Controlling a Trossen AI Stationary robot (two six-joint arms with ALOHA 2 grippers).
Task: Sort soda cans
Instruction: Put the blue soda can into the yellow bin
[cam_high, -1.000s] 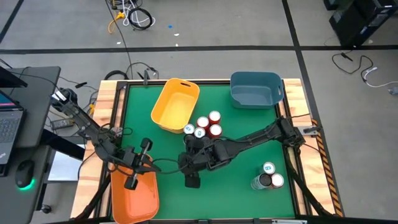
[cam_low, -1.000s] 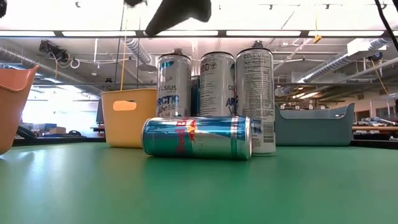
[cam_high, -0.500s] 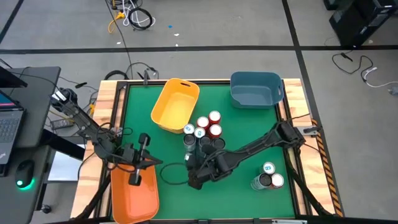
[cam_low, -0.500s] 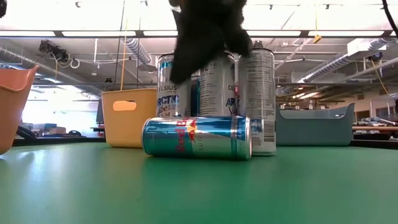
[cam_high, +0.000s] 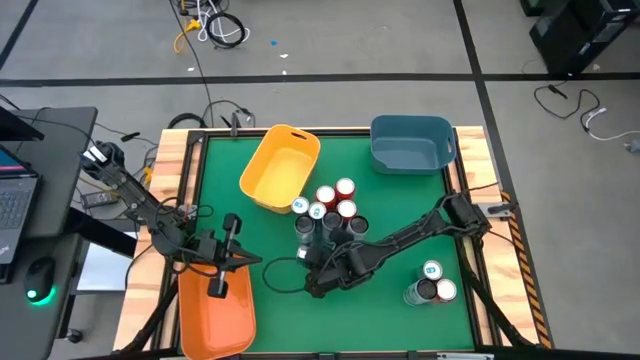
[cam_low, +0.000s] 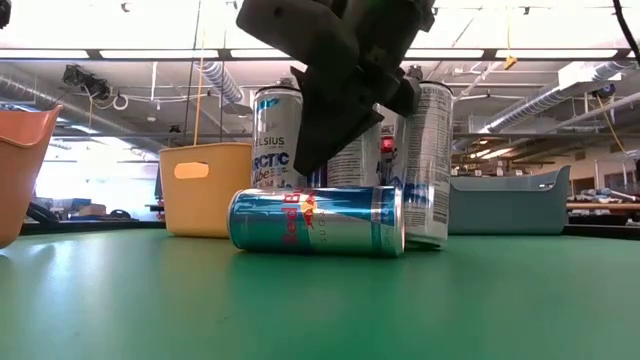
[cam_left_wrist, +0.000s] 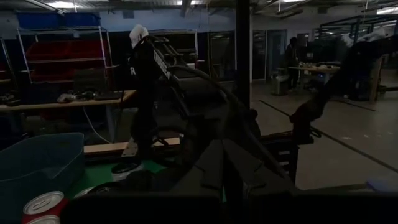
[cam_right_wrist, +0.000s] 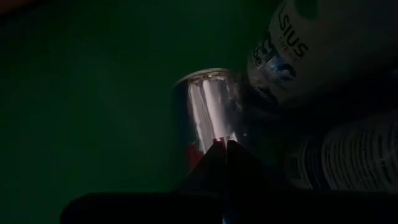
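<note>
A blue-and-silver soda can (cam_low: 315, 220) lies on its side on the green table, also seen in the right wrist view (cam_right_wrist: 202, 112). Tall silver cans (cam_low: 275, 140) stand right behind it. My right gripper (cam_low: 305, 165) is shut and slants down among them, its tips (cam_right_wrist: 224, 144) just above the lying can. Red-topped and teal-topped cans (cam_high: 330, 200) stand beside the yellow bin (cam_high: 280, 165). A further three cans (cam_high: 430, 285) stand at the near right. My left gripper (cam_high: 216, 288) waits shut over the orange bin (cam_high: 215, 320). My right gripper rests its outer side against a tall silver can (cam_low: 432, 150). That can leans tilted away from it, with its foot on the table. The shut fingers slant down from the far right over the lying can. Whether their tips touch that can I cannot tell.
A blue bin (cam_high: 410, 145) stands at the far right corner, and the yellow bin lies tilted at the far middle. The orange bin sits at the near left edge. Bare green table lies near the front edge and between the two can groups.
My right gripper has come down into the can cluster, rolling as it went, and has shut. One tall silver can that stood upright behind the lying can now leans over. The teal-topped cans have slid a little toward the yellow bin.
</note>
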